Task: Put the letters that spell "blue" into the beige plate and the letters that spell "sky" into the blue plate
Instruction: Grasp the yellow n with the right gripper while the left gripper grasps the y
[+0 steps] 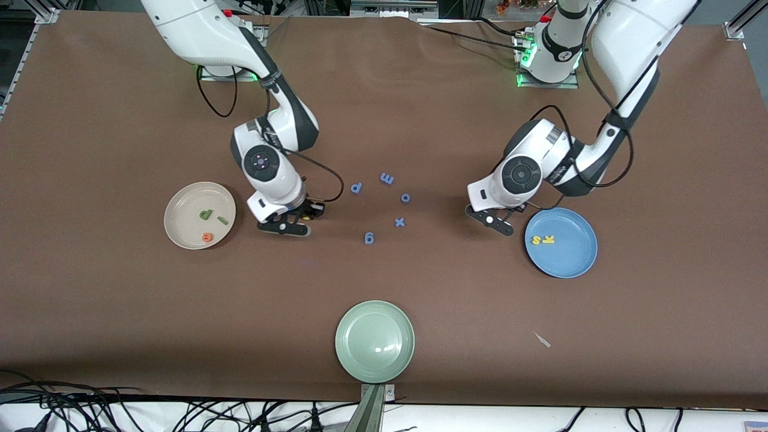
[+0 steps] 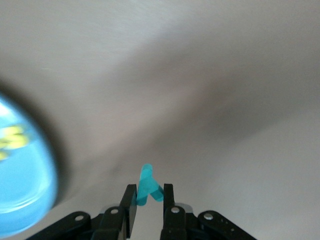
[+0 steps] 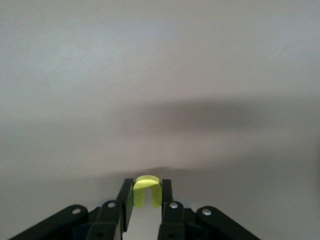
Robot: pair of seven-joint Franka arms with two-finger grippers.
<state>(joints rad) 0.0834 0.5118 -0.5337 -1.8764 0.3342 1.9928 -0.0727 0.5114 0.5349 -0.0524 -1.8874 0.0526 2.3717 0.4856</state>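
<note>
**Inspector:** Status of the plates?

**Assistant:** The beige plate (image 1: 180,207) holds green b (image 1: 206,213), green l (image 1: 222,220) and orange e (image 1: 207,237). The blue plate (image 1: 576,255) holds yellow s (image 1: 536,240) and yellow k (image 1: 548,239).

**Inspector:** Outstanding?

**Assistant:** Two letters, both gripped. The right gripper (image 3: 143,200), low over the table beside the beige plate, is clamped on the yellow u (image 3: 146,190). The left gripper (image 2: 147,202), beside the blue plate, pinches the teal y (image 2: 147,184). Delivery remains.

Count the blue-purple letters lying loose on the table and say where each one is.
5, all on the bare cloth between the two arms: the d-shape, m-shape, o, x, and the 6-shape, nearest the front camera. None in any plate; none seems hidden.
</note>
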